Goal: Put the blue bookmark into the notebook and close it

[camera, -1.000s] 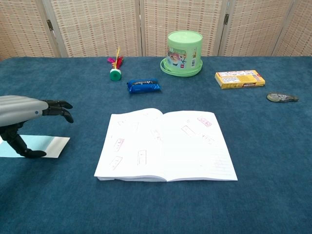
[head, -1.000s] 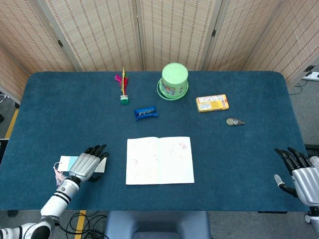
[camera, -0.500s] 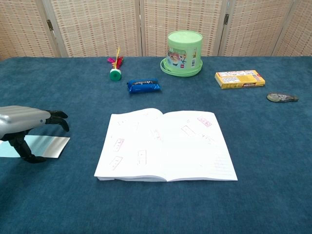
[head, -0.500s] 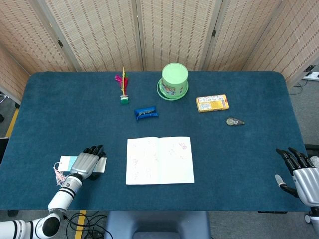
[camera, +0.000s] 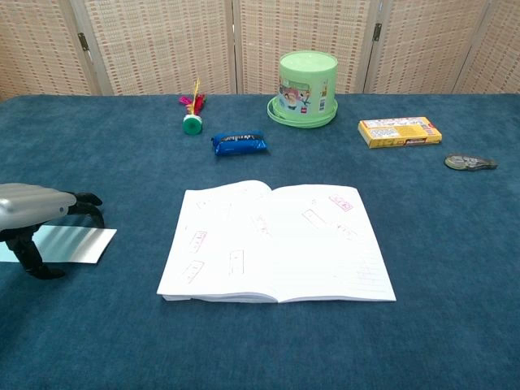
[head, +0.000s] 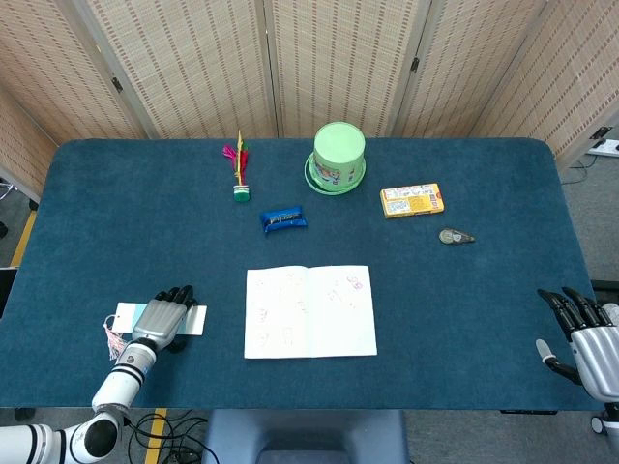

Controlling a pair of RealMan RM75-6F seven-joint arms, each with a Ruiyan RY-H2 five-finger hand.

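Observation:
The blue bookmark [head: 196,321] [camera: 71,244] is a pale blue strip lying flat near the table's front left, with a pink tassel [head: 110,340] at its left end. My left hand [head: 162,322] [camera: 34,210] hovers low over its middle, fingers curled down toward it and thumb at its near edge. I cannot see a firm grip. The notebook [head: 309,311] [camera: 276,240] lies open and flat to the right of the bookmark, apart from it. My right hand [head: 578,337] sits at the front right edge, fingers spread, holding nothing.
Along the back stand a green lidded tub [head: 338,157] [camera: 307,88], a feathered shuttlecock [head: 239,172], a blue snack packet [head: 282,219], a yellow box [head: 412,200] and a small tape dispenser [head: 456,236]. A folding screen backs the table.
My left hand has drawn back toward the front left and sunk lower over the bookmark, its fingers curling down. The bookmark, notebook and right hand have stayed put.

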